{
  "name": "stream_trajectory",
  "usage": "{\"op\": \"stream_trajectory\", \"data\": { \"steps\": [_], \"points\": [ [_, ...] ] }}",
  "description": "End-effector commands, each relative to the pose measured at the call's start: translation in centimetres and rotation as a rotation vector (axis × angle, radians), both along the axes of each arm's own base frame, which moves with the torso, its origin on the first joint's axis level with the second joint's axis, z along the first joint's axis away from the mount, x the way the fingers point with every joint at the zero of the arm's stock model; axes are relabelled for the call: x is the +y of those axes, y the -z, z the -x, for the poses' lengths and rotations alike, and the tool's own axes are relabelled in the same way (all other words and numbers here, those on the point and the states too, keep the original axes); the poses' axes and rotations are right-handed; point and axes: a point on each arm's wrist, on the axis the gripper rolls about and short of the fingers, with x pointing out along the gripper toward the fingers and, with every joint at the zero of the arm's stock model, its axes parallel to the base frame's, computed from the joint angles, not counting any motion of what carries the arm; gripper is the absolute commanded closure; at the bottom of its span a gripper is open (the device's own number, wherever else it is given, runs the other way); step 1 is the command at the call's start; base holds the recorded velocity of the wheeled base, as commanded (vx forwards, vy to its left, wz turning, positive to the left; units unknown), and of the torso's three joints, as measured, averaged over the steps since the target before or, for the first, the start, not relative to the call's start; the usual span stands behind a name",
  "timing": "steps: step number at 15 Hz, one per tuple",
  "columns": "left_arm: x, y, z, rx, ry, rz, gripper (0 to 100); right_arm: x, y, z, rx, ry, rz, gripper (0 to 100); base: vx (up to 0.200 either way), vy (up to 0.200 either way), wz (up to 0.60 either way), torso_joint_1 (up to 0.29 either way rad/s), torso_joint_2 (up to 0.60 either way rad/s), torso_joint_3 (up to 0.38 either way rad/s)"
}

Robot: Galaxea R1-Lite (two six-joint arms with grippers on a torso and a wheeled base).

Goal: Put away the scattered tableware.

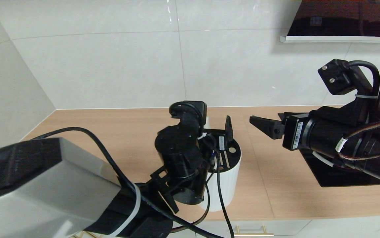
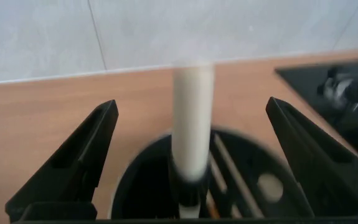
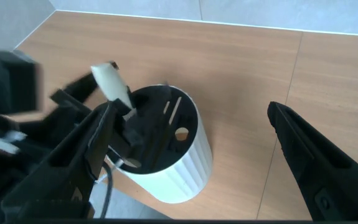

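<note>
Left pincer (image 1: 217,131) hangs directly over the white ribbed holder (image 1: 228,180), which stands on the wooden tabletop (image 1: 110,129) in the head view. One of its fingers rises just above the holder's black slotted lid. The right pincer (image 1: 265,124) hovers to the robot's right of the holder, apart from it and near the edge of the black hob (image 1: 342,175). Its fingers are parted and hold nothing.

In the left wrist view the left pincer (image 2: 191,107) is spread wide. A cream-white handle (image 2: 192,124) stands between its fingers and touches neither. The lower end of the handle goes down into the lid of the holder (image 2: 135,171). What kind of utensil it belongs to cannot be told.

In the right wrist view the right pincer (image 3: 190,112) is spread and empty to the right of the holder (image 3: 188,171). The handle (image 3: 111,84) sticks up out of the lid at a slight tilt, close beside the left arm.

The step in hand looks like stowing this utensil, at the point of release, since the handle is seated and the fingers are off it. The next move probably calls for raising the left pincer straight up. Drifting sideways could catch the handle and tip the holder. After that, either arm can go for whatever tableware remains.
</note>
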Motion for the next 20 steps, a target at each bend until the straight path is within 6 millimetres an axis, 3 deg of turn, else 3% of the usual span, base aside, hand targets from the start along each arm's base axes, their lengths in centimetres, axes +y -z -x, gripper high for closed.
{"op": "stream_trajectory", "data": {
  "steps": [1,5,8,9,11,16,18,20],
  "points": [
    [2.8,-3.6,0.7,-0.082,-0.008,0.083,0,0.0,-0.1,0.1,-0.002,-0.001,-0.002,0,0.000,0.000,0.00,0.000,0.00,0.000],
    [7.0,-7.5,2.1,-0.180,0.045,0.161,0,-0.5,-0.4,0.3,-0.013,0.007,-0.011,0,0.000,0.000,0.00,0.000,0.00,0.000],
    [11.0,-11.5,3.1,-0.296,0.023,0.233,0,-3.0,-2.1,1.4,-0.070,0.056,-0.060,0,0.000,0.000,0.00,0.000,0.00,0.000],
    [14.5,-14.2,4.6,-0.380,-0.029,0.269,0,-5.3,-2.0,3.5,-0.090,0.079,-0.076,0,0.000,0.000,0.00,0.000,0.00,0.000],
    [17.5,-15.5,7.8,-0.408,-0.056,0.278,0,-8.3,-1.6,6.5,-0.127,0.117,-0.102,0,0.000,0.000,0.00,0.000,0.00,0.000],
    [25.4,-12.1,19.2,-0.240,-0.041,0.163,0,-15.1,3.6,15.0,-0.173,0.261,-0.076,0,0.000,0.000,0.00,0.000,0.00,0.000],
    [28.0,-10.2,24.2,-0.189,0.007,0.201,0,-16.7,4.7,18.1,-0.209,0.347,-0.085,0,0.000,0.000,0.00,0.000,0.00,0.000],
    [29.3,-8.3,28.1,-0.158,0.006,0.208,0,-17.6,6.1,20.8,-0.230,0.387,-0.080,0,0.000,0.000,0.00,0.000,0.00,0.000]
  ]
}}
